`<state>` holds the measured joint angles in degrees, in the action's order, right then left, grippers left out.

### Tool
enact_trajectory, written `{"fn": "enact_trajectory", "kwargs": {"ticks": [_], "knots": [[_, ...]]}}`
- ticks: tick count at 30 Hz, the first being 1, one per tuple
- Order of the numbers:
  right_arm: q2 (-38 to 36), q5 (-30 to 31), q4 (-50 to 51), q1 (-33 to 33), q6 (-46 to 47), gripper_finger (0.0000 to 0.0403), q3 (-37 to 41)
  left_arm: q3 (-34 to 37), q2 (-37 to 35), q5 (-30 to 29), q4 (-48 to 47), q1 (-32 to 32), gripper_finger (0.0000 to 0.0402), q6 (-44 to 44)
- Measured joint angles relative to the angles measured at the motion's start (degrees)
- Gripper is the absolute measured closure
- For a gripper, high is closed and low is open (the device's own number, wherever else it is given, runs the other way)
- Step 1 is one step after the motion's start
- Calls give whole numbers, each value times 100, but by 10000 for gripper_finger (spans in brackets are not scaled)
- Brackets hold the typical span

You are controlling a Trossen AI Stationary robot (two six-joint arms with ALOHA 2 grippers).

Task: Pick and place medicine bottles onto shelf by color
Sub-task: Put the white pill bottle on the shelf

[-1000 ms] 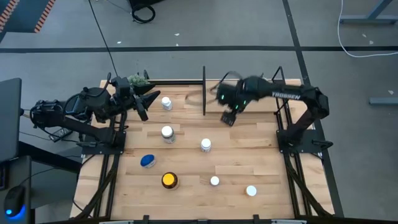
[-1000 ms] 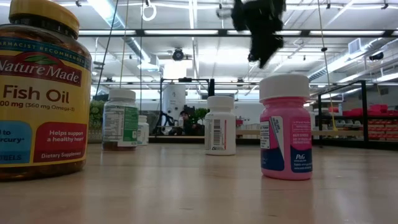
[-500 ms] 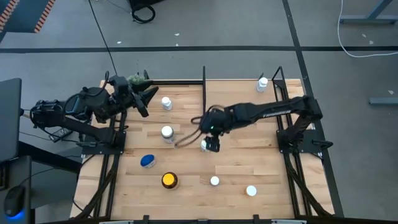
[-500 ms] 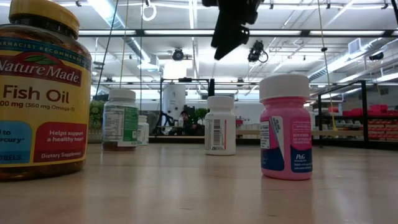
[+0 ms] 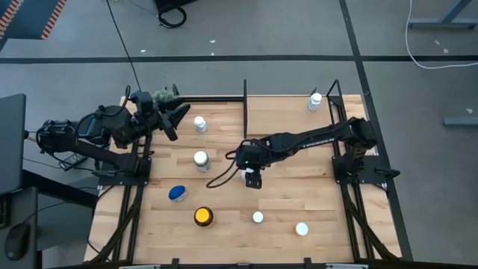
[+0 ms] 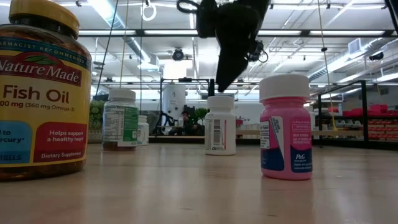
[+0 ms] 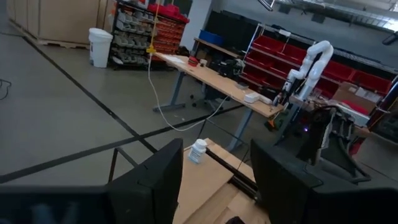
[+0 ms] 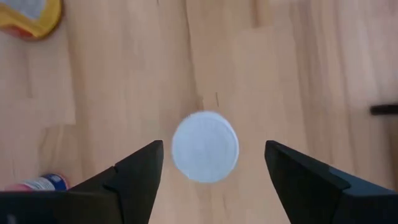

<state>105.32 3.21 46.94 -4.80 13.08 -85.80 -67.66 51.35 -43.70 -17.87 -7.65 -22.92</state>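
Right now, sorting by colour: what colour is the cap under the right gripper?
White cap, clearest in the right wrist view.

Bare wood surrounds the white-capped bottle [image 8: 204, 146] under the right gripper [image 5: 252, 178], its fingers standing clear on both sides. The pink bottle [image 6: 285, 127] and another white bottle [image 5: 200, 159] stand well apart.

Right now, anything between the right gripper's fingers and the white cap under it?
No. In the right wrist view the right gripper stands open around the white-capped bottle, with only bare tabletop either side.
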Motion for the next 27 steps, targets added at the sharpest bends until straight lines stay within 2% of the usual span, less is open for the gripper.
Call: {"fn": "enact_trajectory", "kwargs": {"ticks": [3,16,27], "knots": [[0,-181,-169,64,133,113,107,0,0,0,-3,1,203,-4],[-1,-79,-432,28,243,113,153,1,0,44,1,-8,198,-44],[-9,-15,-768,-26,732,113,705,2,0,46,0,-8,196,2]]}}
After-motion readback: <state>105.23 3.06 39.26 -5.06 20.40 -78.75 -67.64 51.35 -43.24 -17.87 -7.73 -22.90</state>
